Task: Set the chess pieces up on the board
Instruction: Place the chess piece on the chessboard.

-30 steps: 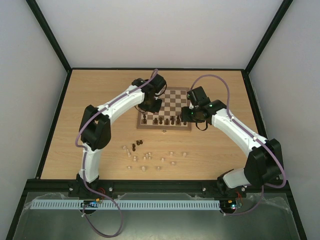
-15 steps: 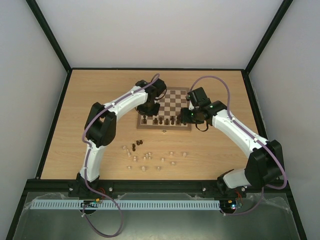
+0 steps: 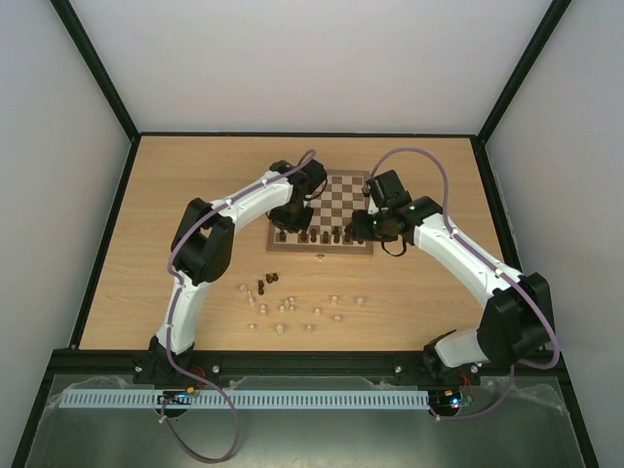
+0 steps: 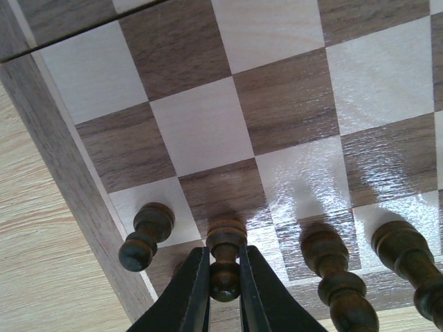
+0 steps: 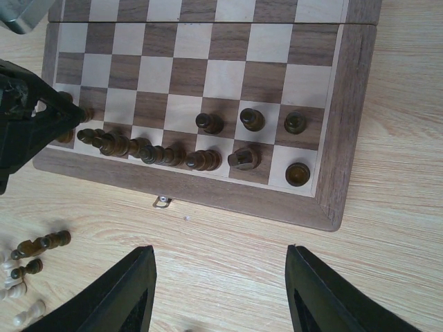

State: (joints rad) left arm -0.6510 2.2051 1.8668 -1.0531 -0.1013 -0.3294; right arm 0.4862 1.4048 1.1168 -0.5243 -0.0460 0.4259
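- The left gripper [image 4: 223, 277] is pinched tight on 1 dark pawn [image 4: 226, 238], low over the near-left corner of the board [image 5: 353, 104]. I cannot tell whether its base touches the square yet.
- Another dark pawn [image 4: 145, 235] stands just beside it toward the board's edge, and a taller dark piece [image 4: 332, 277] stands on its other side. That leaves very little room for the fingers.
- To do this well, I would say bring the pawn straight down, settle its base flat in the middle of its square, ease the jaws apart only a little, then lift straight up so neither neighbour gets clipped.
- The right gripper [image 5: 220, 290] hangs over the table at the board's near edge, about half spread and holding nothing.
- A crowded row of dark pieces [image 5: 159, 153] fills the near rank, with 3 more on the next rank toward the right side.
- Off the board, a scatter of pale pieces [image 3: 292, 312] and a few dark pieces [image 3: 265, 283] lie on the tabletop [image 3: 175, 214] between the board and the arm bases, so I judge plenty of the job remains.
- The tabletop is light wood with a visible grain, the board is glossy, and plain pale walls [image 3: 312, 58] on a black frame close in the space.
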